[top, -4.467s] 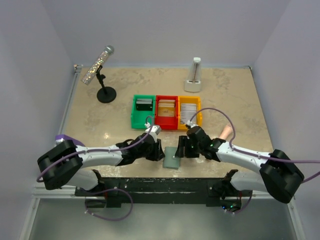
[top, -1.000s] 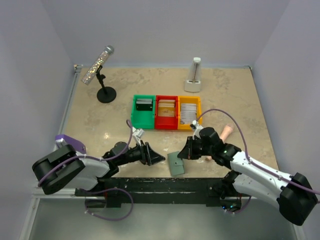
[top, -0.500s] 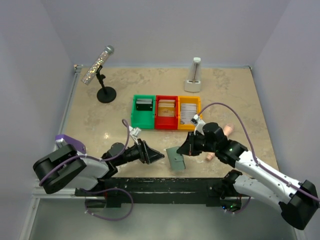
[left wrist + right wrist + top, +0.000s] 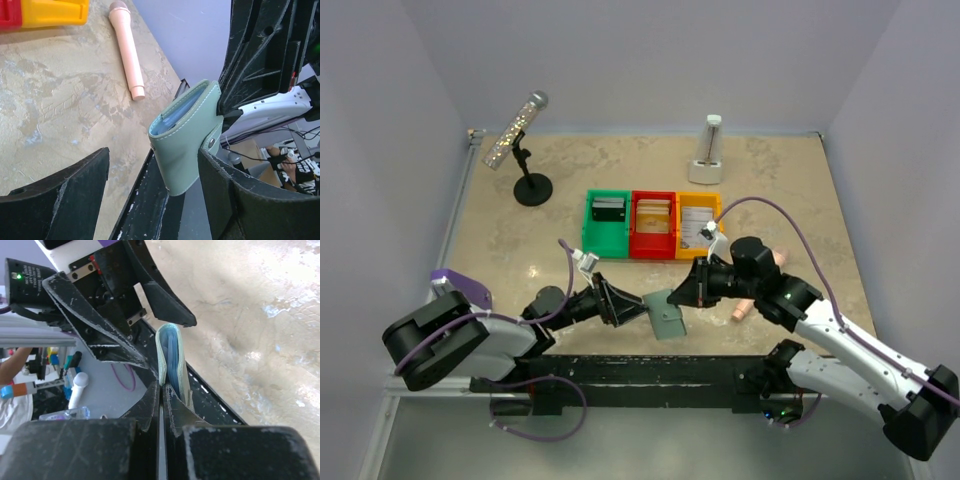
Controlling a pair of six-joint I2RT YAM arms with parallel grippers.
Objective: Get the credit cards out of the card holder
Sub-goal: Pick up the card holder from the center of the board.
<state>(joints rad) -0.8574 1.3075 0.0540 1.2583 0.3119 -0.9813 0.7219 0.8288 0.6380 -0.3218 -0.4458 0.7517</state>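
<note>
The right tool (image 4: 682, 298) is pressed together on an upper corner of the small, flat, pale grey-green card holder (image 4: 666, 315), pinching its stitched leather-look panel. The left tool (image 4: 634, 310) is spread wide, and its black wedge-shaped fingers (image 4: 60, 200) flank the holder. Whether either finger touches it I cannot tell.

Below lies the beige, marbled, stone-look counter (image 4: 520, 240). Mid-counter sits a glossy, boxy red plastic bin (image 4: 654, 194), with a matching green plastic bin (image 4: 607, 193) against its left side and a yellow plastic bin (image 4: 700, 196) against its right. A smooth pale pink plastic rod (image 4: 127, 47) lies to the right and front of the red bin.

The holder hangs above the counter in front of the red bin, near the front edge. It is folded almost shut, its long axis slanting from the right tool toward that edge. One open side shows bluish layers between the panels.

Thin, flat, rectangular credit cards (image 4: 653, 216) lie in the bins: dark in the green, tan in the red, whitish in the yellow. A tiny round snap stud (image 4: 212, 142) sits on the holder's tab.
</note>
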